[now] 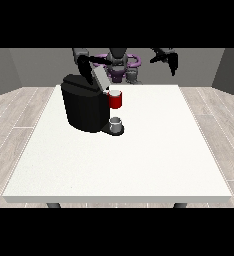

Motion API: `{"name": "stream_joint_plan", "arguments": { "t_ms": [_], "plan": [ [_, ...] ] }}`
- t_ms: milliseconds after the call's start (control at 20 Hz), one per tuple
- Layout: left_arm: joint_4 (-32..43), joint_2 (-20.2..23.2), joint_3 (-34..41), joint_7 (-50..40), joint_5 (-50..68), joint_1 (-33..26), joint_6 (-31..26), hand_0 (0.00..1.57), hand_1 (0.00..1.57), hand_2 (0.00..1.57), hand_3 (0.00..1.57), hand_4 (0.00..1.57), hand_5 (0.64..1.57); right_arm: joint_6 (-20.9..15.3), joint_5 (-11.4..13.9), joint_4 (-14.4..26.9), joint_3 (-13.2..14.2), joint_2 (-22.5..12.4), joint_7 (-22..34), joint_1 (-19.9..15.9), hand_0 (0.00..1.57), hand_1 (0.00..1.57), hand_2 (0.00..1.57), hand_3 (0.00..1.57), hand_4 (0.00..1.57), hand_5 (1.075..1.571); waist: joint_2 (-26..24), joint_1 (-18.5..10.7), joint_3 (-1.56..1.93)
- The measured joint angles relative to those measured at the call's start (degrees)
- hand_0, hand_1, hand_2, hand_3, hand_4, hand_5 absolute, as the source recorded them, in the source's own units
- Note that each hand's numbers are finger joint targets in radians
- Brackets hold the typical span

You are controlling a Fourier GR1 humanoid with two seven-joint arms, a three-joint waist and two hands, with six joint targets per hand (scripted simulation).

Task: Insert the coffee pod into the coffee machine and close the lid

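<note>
Black coffee machine (84, 107); one lid (100, 76); one cup (116, 122).

A white table (139, 160) fills the middle of the frame. At its upper left stands a black coffee machine (84, 107), its raised lid (100, 76) grey on the face that shows. The machine's front carries a red pod holder (115, 101) with a pale top, and below it sits a small grey cup (116, 123) on a dark base. At top centre the robot's torso (120, 65) is grey with purple bands. The hand at the view's right (170, 59) is black. The floor (19, 120) shows pale wood-grain planks; the walls (229, 70) are grey.
</note>
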State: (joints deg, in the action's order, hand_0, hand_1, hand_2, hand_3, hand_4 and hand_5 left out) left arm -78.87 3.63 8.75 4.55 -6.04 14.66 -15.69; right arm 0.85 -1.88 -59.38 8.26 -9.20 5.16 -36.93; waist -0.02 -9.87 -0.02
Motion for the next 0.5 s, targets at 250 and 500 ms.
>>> {"name": "stream_joint_plan", "arguments": {
  "t_ms": [250, 500],
  "plan": [
    [-0.2, 1.1, 0.3, 2.1, -0.5, -1.3, 1.4, 0.0, 0.0, 0.0, 0.0, 0.35, 1.571, 0.5, 0.6, 0.4, -0.7, -0.3, -1.0, -2.6, 0.0, 0.0, 0.0, 0.0, 0.16, 1.571, 1.9, 1.1, -0.04],
    [-1.6, 1.3, -0.3, 1.0, -0.3, -1.4, 1.7, 0.0, 0.0, 0.0, 0.0, 0.37, 1.571, 0.3, 1.8, 1.2, -1.2, -1.0, -2.0, -4.9, 0.0, 0.0, 0.0, 0.0, 0.12, 1.571, 3.0, 0.5, -0.05]
  ]
}}
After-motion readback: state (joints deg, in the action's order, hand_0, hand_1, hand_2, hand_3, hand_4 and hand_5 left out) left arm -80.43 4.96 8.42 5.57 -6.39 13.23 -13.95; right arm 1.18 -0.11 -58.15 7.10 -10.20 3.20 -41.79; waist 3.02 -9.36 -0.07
